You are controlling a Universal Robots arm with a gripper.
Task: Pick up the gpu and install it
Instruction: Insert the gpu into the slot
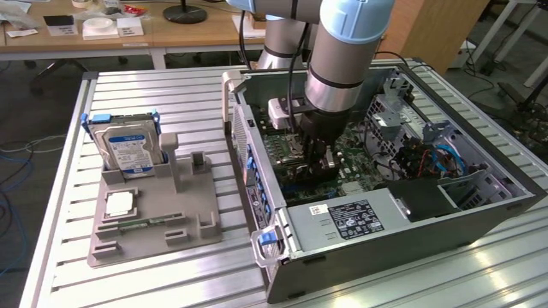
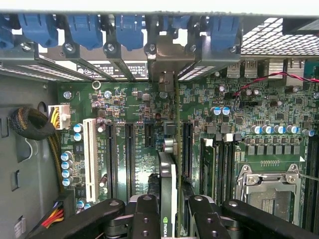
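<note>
We see the arm reaching down into the open PC case, which lies on its side on the slatted metal surface, toward the exterior view's right edge. The hand is closed on the gpu, black fingers clamping the card from both sides. The card stands on edge over the motherboard, its long edge running toward the rear slot brackets, and its silvery bracket sits up among the blue slot clips at the back wall of the case. We cannot tell if the card edge is seated in a slot or just above it. In the exterior view the hand is low inside the case, over the board's middle. On the surface's left part, well apart from the case, a grey holder tray carries a blue-labelled hard drive standing upright and a slim green memory stick lying flat near the tray's front edge.
</note>
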